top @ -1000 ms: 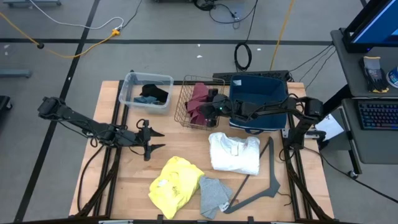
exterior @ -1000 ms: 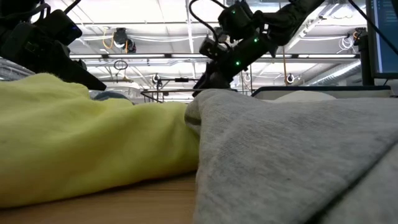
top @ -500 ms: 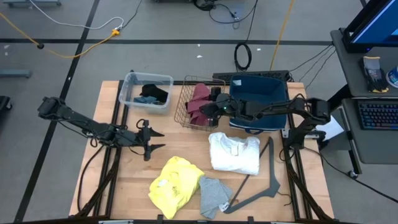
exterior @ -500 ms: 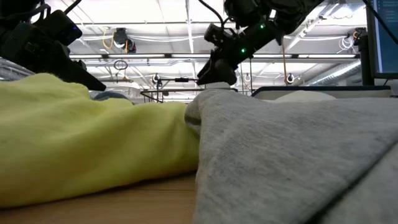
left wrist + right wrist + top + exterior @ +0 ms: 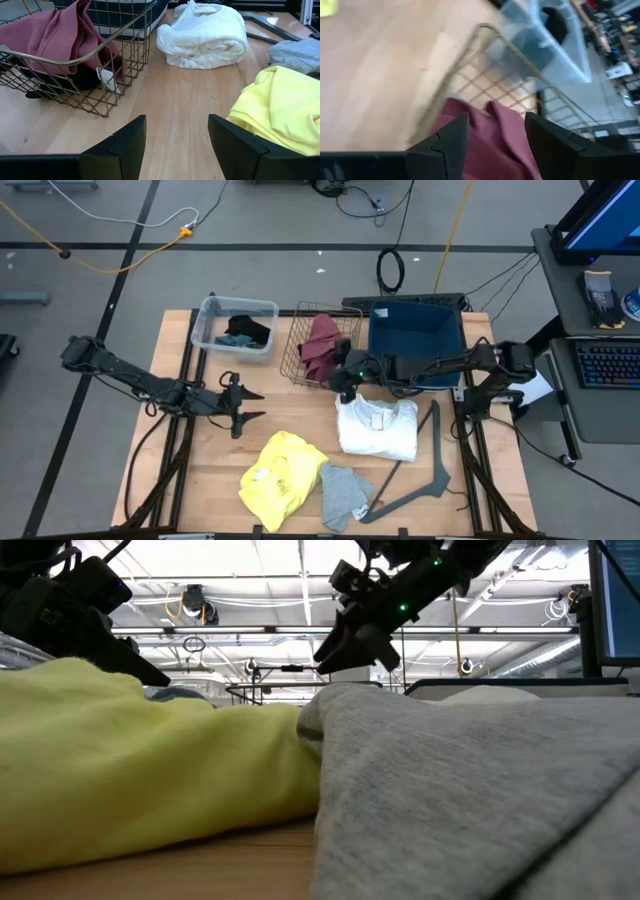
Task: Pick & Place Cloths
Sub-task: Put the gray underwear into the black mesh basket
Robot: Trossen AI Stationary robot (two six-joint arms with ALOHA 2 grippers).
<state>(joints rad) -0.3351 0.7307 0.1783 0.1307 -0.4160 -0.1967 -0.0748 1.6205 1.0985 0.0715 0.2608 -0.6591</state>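
Observation:
The maroon cloth [image 5: 320,340] lies in the wire basket [image 5: 298,370]. A black and a teal cloth [image 5: 245,330] sit in the clear bin [image 5: 212,315]. The white cloth [image 5: 377,427], the yellow cloth [image 5: 283,470] and a grey cloth [image 5: 345,493] lie on the table. My right gripper [image 5: 343,377] hangs open and empty over the basket's near right corner, just beyond the white cloth; its wrist view looks down on the maroon cloth [image 5: 490,145]. My left gripper [image 5: 256,405] waits open at the table's left, above the wood.
A dark blue bin [image 5: 415,340] stands right of the basket, under my right arm. A grey angled hanger bar [image 5: 420,470] lies at the near right beside the white cloth. Bare wood shows between my left gripper and the white cloth [image 5: 202,35].
My right gripper has drawn back from above the basket's middle toward the table's near edge, rising slightly, and now stands over the basket's near right corner by the white cloth. Its fingers have stayed open and empty. The cloths have not moved.

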